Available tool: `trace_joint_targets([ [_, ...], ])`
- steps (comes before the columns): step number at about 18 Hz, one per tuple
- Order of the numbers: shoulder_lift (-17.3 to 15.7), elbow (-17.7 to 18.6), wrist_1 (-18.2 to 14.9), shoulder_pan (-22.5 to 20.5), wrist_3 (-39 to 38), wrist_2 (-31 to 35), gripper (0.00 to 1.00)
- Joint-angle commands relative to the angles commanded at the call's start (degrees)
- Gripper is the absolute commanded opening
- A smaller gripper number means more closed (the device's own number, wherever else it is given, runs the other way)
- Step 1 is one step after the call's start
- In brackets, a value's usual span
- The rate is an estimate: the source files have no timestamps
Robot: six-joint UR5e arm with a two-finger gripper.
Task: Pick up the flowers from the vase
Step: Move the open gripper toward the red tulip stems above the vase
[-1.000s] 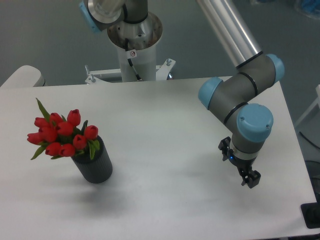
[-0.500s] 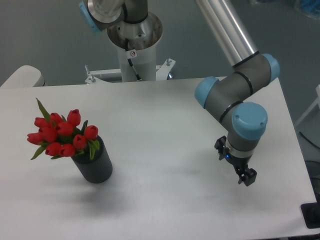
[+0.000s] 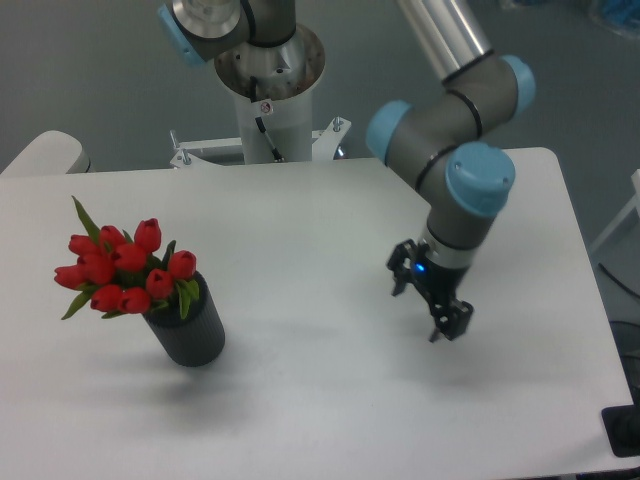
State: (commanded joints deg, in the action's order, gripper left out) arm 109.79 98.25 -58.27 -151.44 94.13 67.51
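The flowers are a bunch of red tulip buds with green leaves. They stand in the vase, a short dark grey ribbed cylinder at the left of the white table. My gripper hangs from the grey and blue arm over the right half of the table, far to the right of the flowers. It points down and holds nothing. Its dark fingers look slightly apart.
The arm's white base column stands behind the table's far edge. A pale rounded object sits at the table's far left corner. A dark object sits off the table's front right corner.
The gripper has moved to the left and a little up, towards the middle of the table. The flowers and vase have not moved.
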Motion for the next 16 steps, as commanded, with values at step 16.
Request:
trace_joint_targets([
  [16,-13.9,14.1,-4.0,6.1,-9.0,-31.0,1.0],
])
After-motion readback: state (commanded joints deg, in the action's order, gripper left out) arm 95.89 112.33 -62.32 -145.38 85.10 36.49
